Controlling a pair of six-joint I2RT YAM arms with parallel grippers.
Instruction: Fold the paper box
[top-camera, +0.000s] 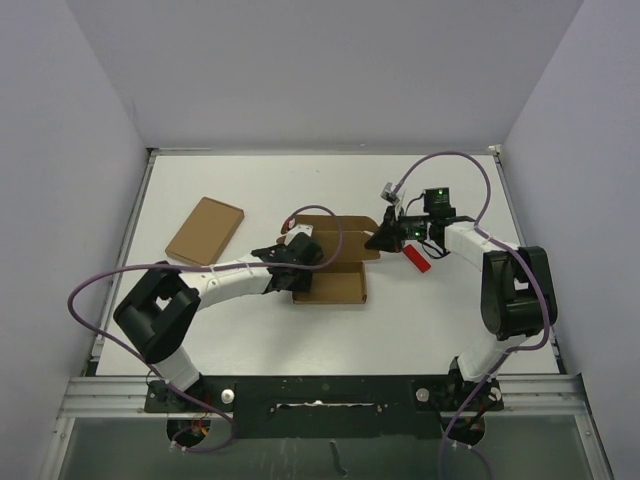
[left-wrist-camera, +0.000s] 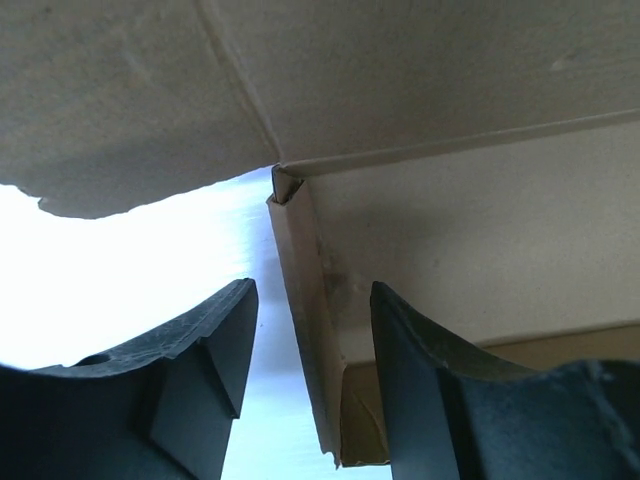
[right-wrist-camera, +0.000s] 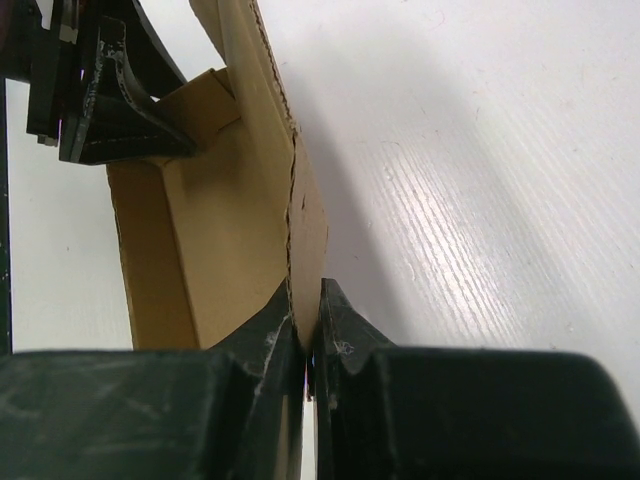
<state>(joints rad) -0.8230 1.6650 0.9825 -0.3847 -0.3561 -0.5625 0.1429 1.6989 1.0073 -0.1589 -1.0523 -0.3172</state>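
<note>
- Left wrist: left gripper (left-wrist-camera: 312, 300), released, straddles the paper box's (left-wrist-camera: 470, 230) upright side wall (left-wrist-camera: 308, 350), which runs lengthwise between its 2 fingers (left-wrist-camera: 200, 350).
- Opposite end: right gripper (right-wrist-camera: 308, 305) clenched on a flap (right-wrist-camera: 306, 220).

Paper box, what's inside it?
Inside the paper box only bare brown cardboard shows. In the top view the left arm covers its left corner, so that part is hidden.

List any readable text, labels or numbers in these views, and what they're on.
None readable.
box: plain brown, no print in any view.
flat cardboard: blank.
red block: too small to tell.
</note>
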